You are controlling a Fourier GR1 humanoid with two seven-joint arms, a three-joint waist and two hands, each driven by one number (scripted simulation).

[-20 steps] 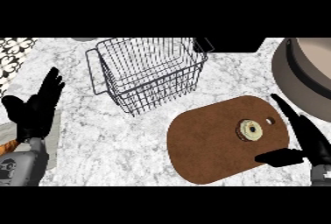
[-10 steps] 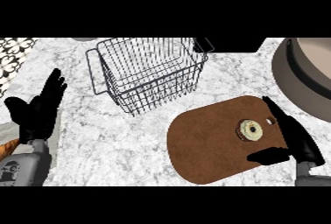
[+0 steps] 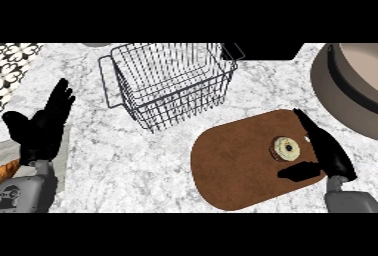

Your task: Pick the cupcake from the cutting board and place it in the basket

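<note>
Cream-topped cupcake (image 3: 286, 147) sitting near the right end of the brown cutting board (image 3: 240, 170), right hand (image 3: 325, 152) just beside it with fingers straight and thumb spread below, holding nothing, wire basket (image 3: 170, 85) well apart up-left on the marble counter (image 3: 133, 160), left hand (image 3: 40, 127) resting open at the left edge.

We see an evenly and brightly lit view with flat, diffuse light and no glare on the pale marble table (image 3: 148, 165). Shadows are very faint; the wire basket (image 3: 173, 85) casts almost none. The black hands show little surface detail. Edges look slightly soft, with no obvious bending near the borders.
</note>
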